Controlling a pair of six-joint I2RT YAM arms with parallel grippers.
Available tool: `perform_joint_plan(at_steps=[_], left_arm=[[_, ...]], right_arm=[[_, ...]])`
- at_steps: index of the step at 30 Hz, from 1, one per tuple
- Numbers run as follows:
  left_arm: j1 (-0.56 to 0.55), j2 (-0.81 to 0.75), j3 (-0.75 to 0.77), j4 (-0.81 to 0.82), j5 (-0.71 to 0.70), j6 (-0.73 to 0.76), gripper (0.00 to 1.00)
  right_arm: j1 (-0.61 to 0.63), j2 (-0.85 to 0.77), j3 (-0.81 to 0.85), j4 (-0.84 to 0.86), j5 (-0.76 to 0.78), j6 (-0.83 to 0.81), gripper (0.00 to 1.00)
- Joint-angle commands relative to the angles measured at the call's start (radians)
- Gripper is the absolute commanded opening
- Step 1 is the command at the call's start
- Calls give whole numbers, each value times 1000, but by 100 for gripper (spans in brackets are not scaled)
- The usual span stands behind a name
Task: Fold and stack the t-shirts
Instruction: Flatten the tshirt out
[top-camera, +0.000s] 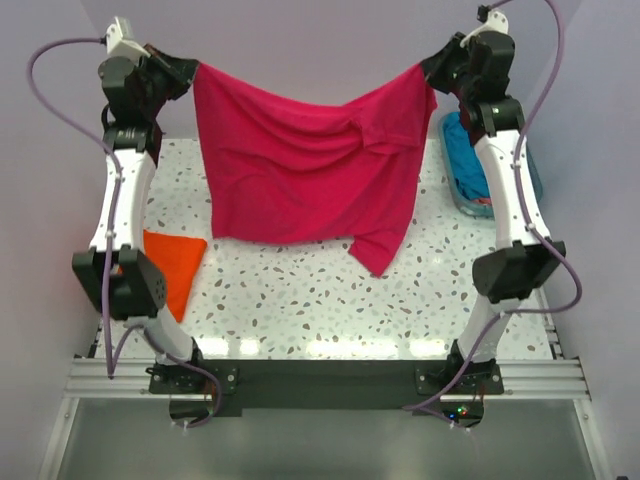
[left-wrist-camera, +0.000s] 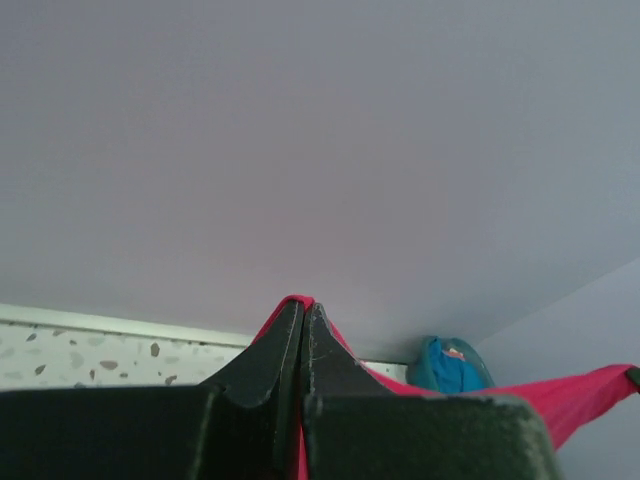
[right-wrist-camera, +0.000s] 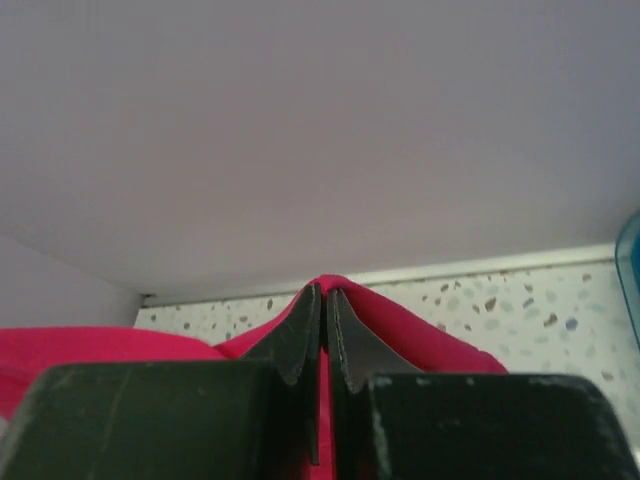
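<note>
Top external view: left end effector (top-camera: 190, 72) and right end effector (top-camera: 428, 72) are both raised high over the desk (top-camera: 300, 300), each pinching a top corner of the pink t-shirt (top-camera: 300, 170). It hangs spread between them, sagging mid-span, with one sleeve dangling lowest, nearer the right end effector. Wrist views show both sets of jaws pressed together on pink fabric. Flat on the desk, well below the left end effector, lies the orange t-shirt (top-camera: 175, 265). Just below the right end effector, the blue t-shirt (top-camera: 468, 150) sits in the basket (top-camera: 455, 200).
</note>
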Motion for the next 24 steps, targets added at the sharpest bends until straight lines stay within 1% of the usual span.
perform_joint_plan(at_steps=[1, 2, 3, 4, 6, 8, 9, 10, 11, 12, 13, 15, 16, 18, 19, 21, 22, 24], left_arm=[[20, 147, 265, 94, 123, -50, 0], [27, 187, 395, 80, 133, -53, 0], [32, 248, 452, 65, 142, -59, 0], [43, 271, 541, 41, 156, -64, 0], [57, 287, 560, 42, 171, -88, 0], [70, 256, 468, 65, 182, -93, 0], [74, 209, 418, 86, 180, -93, 0], [81, 180, 307, 100, 183, -92, 0], [86, 152, 248, 112, 183, -90, 0], [90, 94, 188, 125, 180, -89, 0], [97, 65, 60, 138, 182, -93, 0], [100, -18, -64, 157, 188, -95, 0], [101, -44, -181, 160, 193, -92, 0], [101, -125, -301, 163, 193, -90, 0], [101, -153, -419, 162, 185, -90, 0], [101, -231, -533, 146, 167, -82, 0], [101, -257, -640, 126, 153, -78, 0], [101, -326, -745, 93, 125, -70, 0]], right_arm=[[-10, 81, 250, 100, -10, 0, 0], [-13, 141, 353, 90, -9, 9, 0], [-15, 158, 389, 90, -9, 15, 0], [-18, 170, 413, 95, -9, 27, 0], [-24, 160, 388, 119, -1, 36, 0], [-29, 131, 299, 126, 0, 38, 0], [-32, 90, 256, 129, 2, 44, 0], [-36, 65, 161, 130, 0, 46, 0], [-39, 40, 106, 147, 0, 47, 0], [-41, -21, 49, 156, 0, 47, 0], [-44, -49, -59, 159, 0, 49, 0], [-46, -136, -176, 164, -10, 52, 0], [-47, -170, -302, 172, -23, 53, 0], [-46, -220, -430, 172, -36, 59, 0], [-46, -271, -550, 167, -40, 64, 0], [-46, -317, -673, 155, -46, 70, 0], [-47, -355, -793, 152, -46, 76, 0], [-49, -383, -893, 142, -30, 79, 0]])
